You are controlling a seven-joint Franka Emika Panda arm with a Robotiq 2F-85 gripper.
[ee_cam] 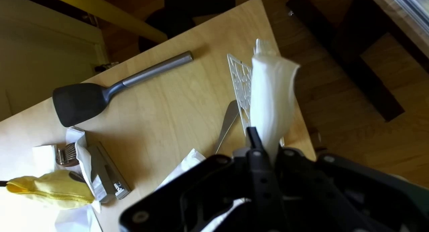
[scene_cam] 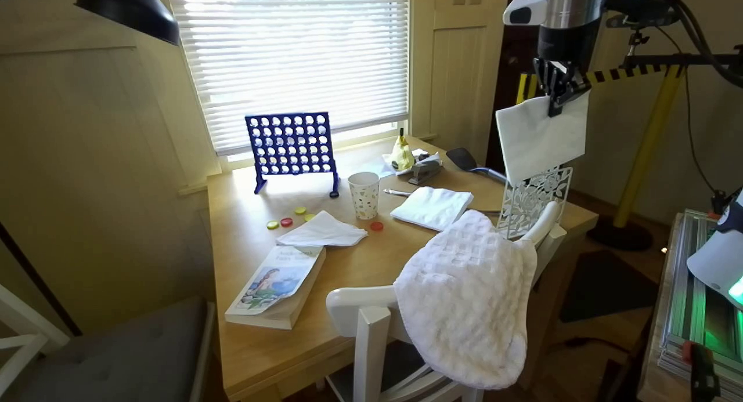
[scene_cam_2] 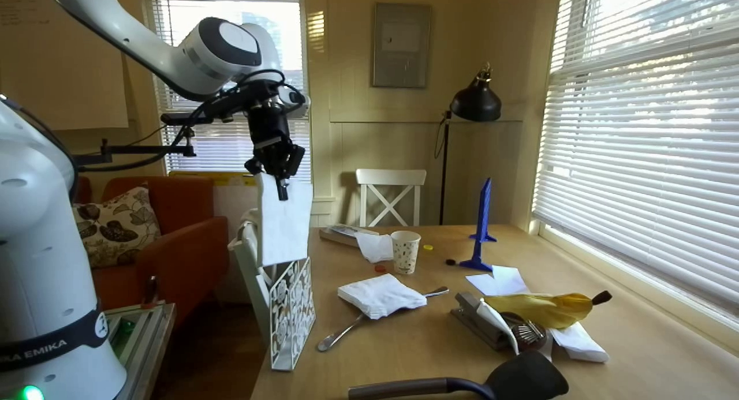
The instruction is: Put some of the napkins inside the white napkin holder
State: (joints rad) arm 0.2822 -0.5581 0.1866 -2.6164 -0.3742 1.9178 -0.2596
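Spotter: What state was the end effector (scene_cam: 555, 109) in?

Operator: Drawn tight. From my seat I saw its fingers (scene_cam_2: 282, 190) pinched together over the top edge of some napkins (scene_cam_2: 286, 230), just the thin sheets between them. The sheets hung nearly upright, their broad face visible in both exterior views.

Spotter: And where, relative to the white napkin holder (scene_cam_2: 293, 313)?

Operator: Right above it. Their lower edge came about level with the holder's top; whether any of it sat between the lattice sides, I couldn't tell. The holder itself stood upright by an edge of the tabletop (scene_cam: 360, 268).

Spotter: Other napkins?

Operator: A napkin stack (scene_cam: 434, 207), folded, lay flat between the holder and a patterned cup (scene_cam: 364, 196). A metal utensil (ee_cam: 228, 120) ran under the stack, one end near the holder.

Spotter: What else did you note around the holder?

Operator: A white towel (scene_cam: 464, 303) hung over a chair (scene_cam: 371, 355) near it. A spatula (ee_cam: 137, 77) lay with its handle end toward it, black head farther off. Well apart from it, a stapler (ee_cam: 101, 171) and a yellow pouch (ee_cam: 53, 190) sat just beside each other. Farther from the holder than the cup, a blue game board (scene_cam_2: 481, 224) stood upright. At the end of the tabletop away from the holder, I noted a book (scene_cam: 273, 286) with a picture cover, a loose white sheet (scene_cam: 325, 231) beside it.
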